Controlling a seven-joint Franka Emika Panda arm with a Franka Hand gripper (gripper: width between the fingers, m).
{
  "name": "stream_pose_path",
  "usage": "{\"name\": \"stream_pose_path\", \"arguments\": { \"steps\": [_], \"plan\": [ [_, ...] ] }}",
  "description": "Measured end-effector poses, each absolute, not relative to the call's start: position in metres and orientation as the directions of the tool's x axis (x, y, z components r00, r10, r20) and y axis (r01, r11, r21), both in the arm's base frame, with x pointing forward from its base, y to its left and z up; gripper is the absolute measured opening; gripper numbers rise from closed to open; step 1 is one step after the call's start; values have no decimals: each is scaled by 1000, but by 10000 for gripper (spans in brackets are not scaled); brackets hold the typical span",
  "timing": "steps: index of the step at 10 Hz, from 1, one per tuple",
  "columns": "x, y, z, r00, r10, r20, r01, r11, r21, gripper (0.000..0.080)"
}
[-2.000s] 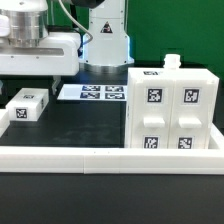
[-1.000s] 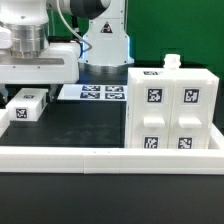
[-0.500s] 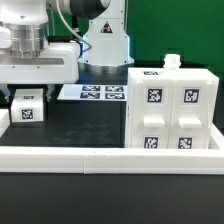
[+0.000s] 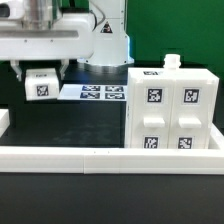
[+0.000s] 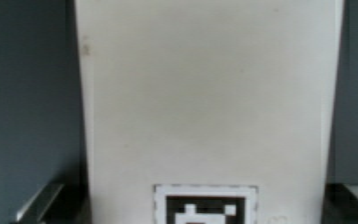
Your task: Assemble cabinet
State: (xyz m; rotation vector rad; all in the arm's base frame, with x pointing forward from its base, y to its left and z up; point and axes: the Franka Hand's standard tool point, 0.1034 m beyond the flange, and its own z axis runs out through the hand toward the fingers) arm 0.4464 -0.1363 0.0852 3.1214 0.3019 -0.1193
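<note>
In the upper left of the exterior view, the gripper (image 4: 41, 76) is closed on a small white block (image 4: 41, 87). Its dark fingers (image 4: 20, 72) press against the block's two sides. The block's black-and-white tag faces outward, and the block sits slightly tilted, apparently held clear of the black table (image 4: 70, 125). Just to its right in the frame, behind it, lies the flat marker board (image 4: 97, 93), with the white robot base (image 4: 106, 42) rising beyond that. The cabinet (image 4: 170, 110), the big white box, stands in the right half of the frame, well apart from the held block. It has four tags on its front face and one on top. A long low white rail (image 4: 100, 156) runs across the lower part of the frame. In the wrist view, the block (image 5: 202, 100) fills nearly the whole picture as a tall white face with one tag (image 5: 202, 207) at its end.
</note>
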Motion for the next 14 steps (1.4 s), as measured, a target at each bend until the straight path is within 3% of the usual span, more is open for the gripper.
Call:
{"name": "stream_pose_path", "arguments": {
  "steps": [4, 7, 10, 14],
  "plan": [
    [470, -89, 147, 989, 131, -67, 129, -991, -35, 555],
    [505, -44, 173, 996, 68, -63, 69, -998, 5, 556],
    [543, -13, 179, 995, 67, -68, 69, -997, 30, 556],
    [539, -15, 175, 995, 64, -76, 67, -997, 29, 556]
  ]
}}
